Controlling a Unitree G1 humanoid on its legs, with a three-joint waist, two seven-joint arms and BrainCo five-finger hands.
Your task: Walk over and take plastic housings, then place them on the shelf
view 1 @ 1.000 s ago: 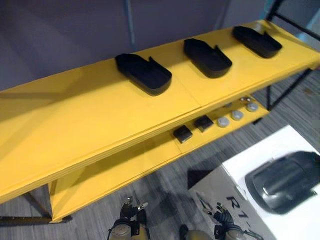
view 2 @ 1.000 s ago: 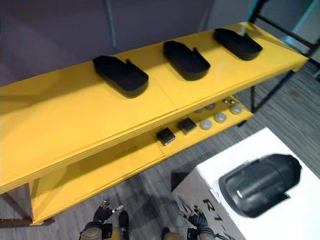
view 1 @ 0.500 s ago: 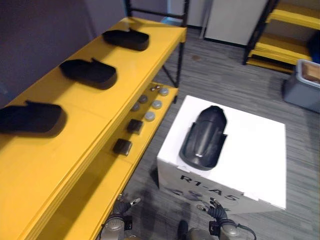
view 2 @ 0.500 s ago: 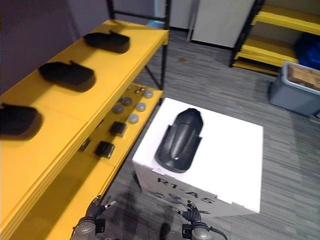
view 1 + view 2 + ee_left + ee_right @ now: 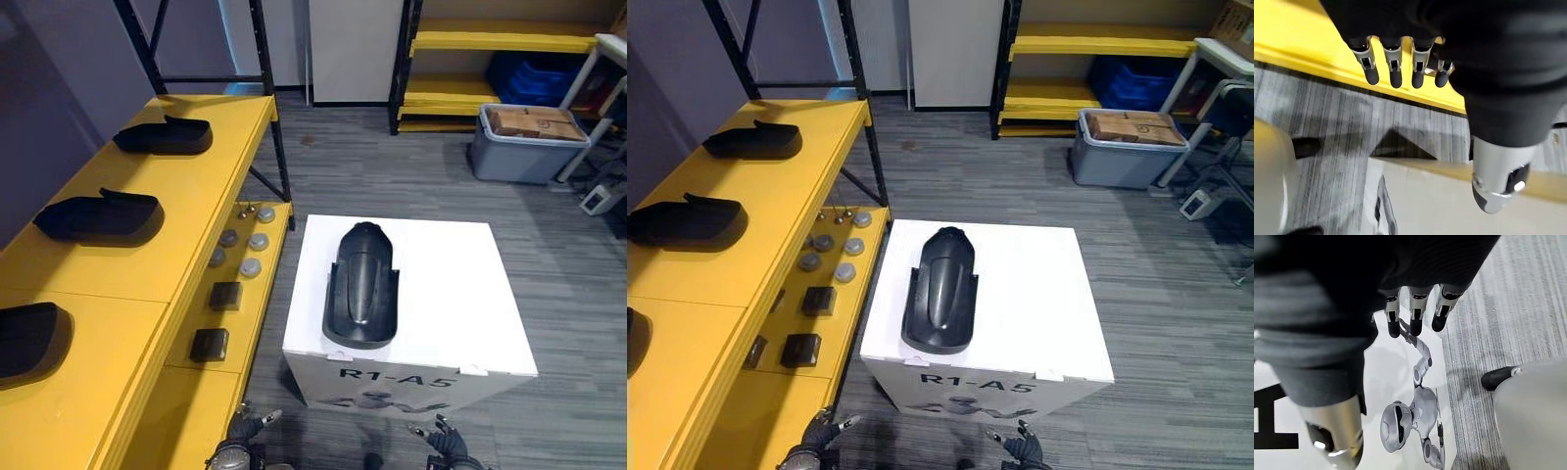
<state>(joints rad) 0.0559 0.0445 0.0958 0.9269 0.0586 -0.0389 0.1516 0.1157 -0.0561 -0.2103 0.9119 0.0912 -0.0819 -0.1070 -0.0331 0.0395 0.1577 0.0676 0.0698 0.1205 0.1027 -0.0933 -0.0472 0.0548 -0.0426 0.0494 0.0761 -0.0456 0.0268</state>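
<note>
Swinging round since half a second ago, the robot's head now looks squarely at the white box (image 5: 441, 284). The things themselves have not shifted, only the view of them.

Left of the box runs the yellow shelf (image 5: 201, 186). Three black plastic housings lie in a row on its top board: the far housing (image 5: 164, 136), the middle housing (image 5: 100, 217) and the near housing (image 5: 29, 338), which is cut by the view's edge. On the lower board, between the top board and the box, sit grey discs (image 5: 250, 267) and two small black blocks (image 5: 210, 345).

The left hand (image 5: 238, 428) hangs low by the box's near corner on the shelf side. Its fingers (image 5: 1393, 68) are straight and loose, holding nothing, with the shelf's yellow edge behind them.

On top of the box lies the fourth housing (image 5: 361, 286), rounded back up and pointing away from the robot. Neither hand touches it.

The right hand (image 5: 438, 436) hangs low before the box's printed front. Its fingers (image 5: 1416, 316) are likewise straight and empty.

Well beyond the box's right side, a grey bin (image 5: 524, 157) stands on the floor in front of a second yellow rack (image 5: 490, 41).
</note>
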